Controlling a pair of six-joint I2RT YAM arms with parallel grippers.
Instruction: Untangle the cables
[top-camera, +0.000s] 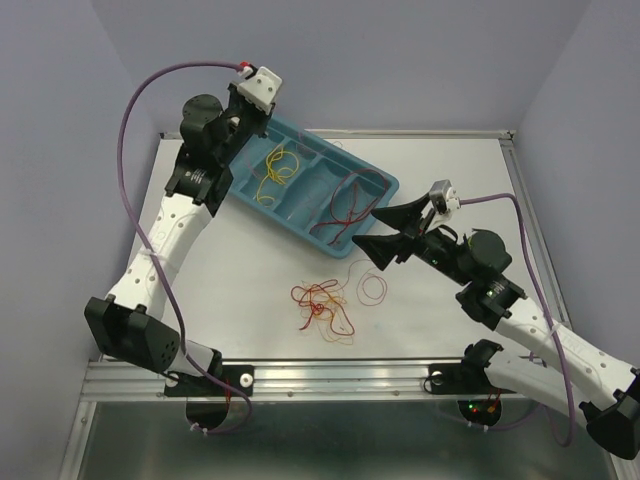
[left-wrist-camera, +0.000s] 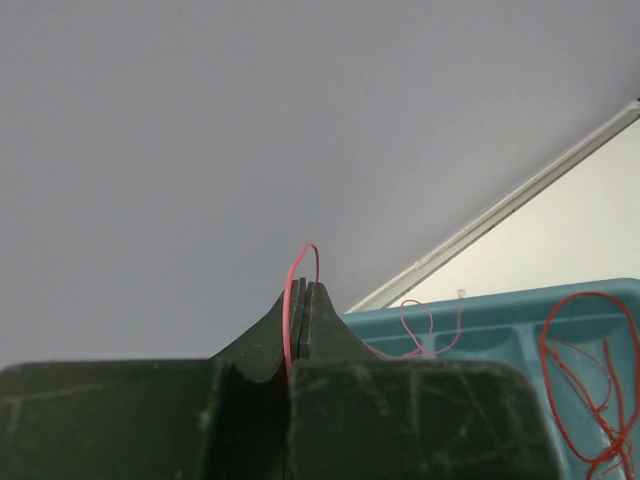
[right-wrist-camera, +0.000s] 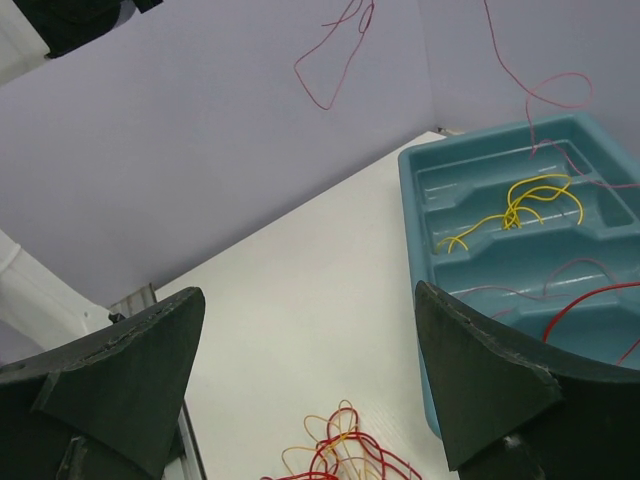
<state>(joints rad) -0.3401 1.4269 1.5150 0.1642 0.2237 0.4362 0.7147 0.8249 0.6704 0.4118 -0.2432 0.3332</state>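
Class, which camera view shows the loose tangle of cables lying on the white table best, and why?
The top external view: the whole tangle of cables lies unobstructed on the table. The right wrist view catches only its upper loops at the bottom edge; the left wrist view misses it entirely.

Tray cropped at right edge and behind left gripper, pink wire lower end lost between fingers, hanging wire cut off at top

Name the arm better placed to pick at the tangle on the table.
Right, I'd say. The right arm hangs high above the table with open jaws. The left arm is raised by the tray, jaws shut on a pink cable.
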